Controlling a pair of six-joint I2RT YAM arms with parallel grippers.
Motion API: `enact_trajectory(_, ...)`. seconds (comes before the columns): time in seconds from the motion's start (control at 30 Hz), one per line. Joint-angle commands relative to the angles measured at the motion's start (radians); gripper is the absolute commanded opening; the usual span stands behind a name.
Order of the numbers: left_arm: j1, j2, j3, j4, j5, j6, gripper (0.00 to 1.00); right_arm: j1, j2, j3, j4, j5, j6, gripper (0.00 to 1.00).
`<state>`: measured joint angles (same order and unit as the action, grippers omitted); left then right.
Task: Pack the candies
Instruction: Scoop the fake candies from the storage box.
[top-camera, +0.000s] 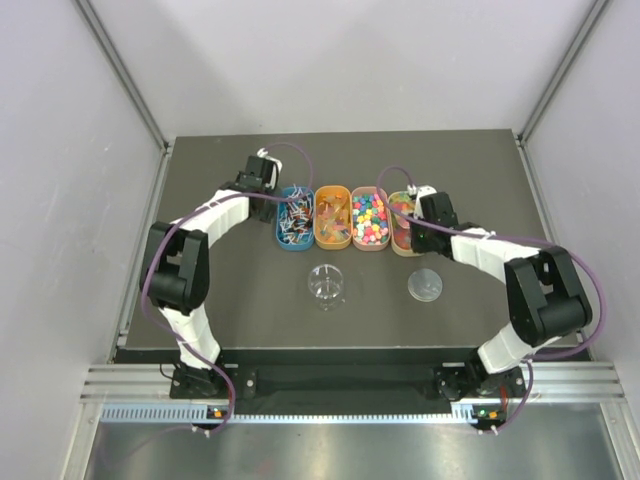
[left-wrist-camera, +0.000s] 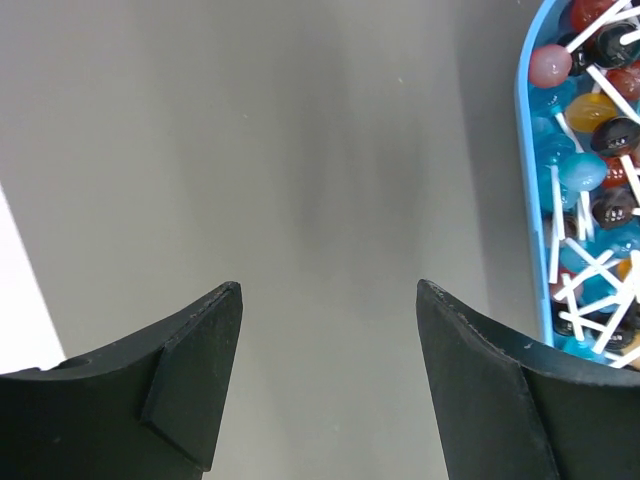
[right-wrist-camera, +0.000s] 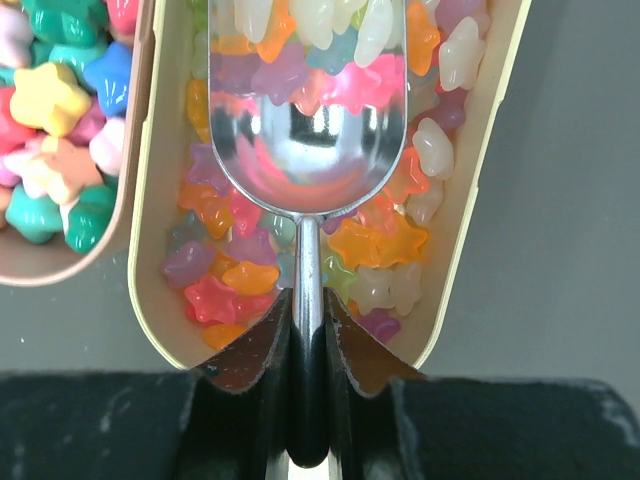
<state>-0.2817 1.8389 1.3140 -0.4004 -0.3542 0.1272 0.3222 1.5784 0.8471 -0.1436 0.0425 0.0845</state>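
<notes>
Right jaws tight on scoop (right-wrist-camera: 305, 150) handle, its tip cropped over candies (right-wrist-camera: 213, 297); left jaws spread.

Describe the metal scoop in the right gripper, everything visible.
The scoop is polished silver metal: a rounded, open-topped bowl narrowing to a slim, straight handle. The right gripper clamps the handle between its black fingers. The bowl points away from the wrist and lies in the cream oval tray on translucent star-shaped candies, some gathered at its far lip. Their colours mirror in the bowl.
</notes>
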Motion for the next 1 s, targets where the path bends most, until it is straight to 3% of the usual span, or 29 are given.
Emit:
enact_trajectory(0.0, 0.003, -0.055, -0.022, 0.090, -0.044, 0.078, 0.75, 0.001, -0.086, -0.046, 0.091, -0.006, -0.023, 0.00)
enact_trajectory(0.33, 0.018, -0.018, -0.021, 0.166, -0.084, 0.129, 0.76, 0.031, -0.202, -0.132, 0.255, 0.002, -0.058, 0.00)
enact_trajectory(0.83, 0.018, -0.012, 0.011, 0.181, -0.109, 0.135, 0.77, 0.029, -0.417, -0.252, 0.269, 0.039, -0.077, 0.00)
enact_trajectory(0.97, 0.019, -0.035, -0.002, 0.184, -0.117, 0.129, 0.77, 0.032, -0.549, -0.220, 0.248, -0.031, -0.198, 0.00)
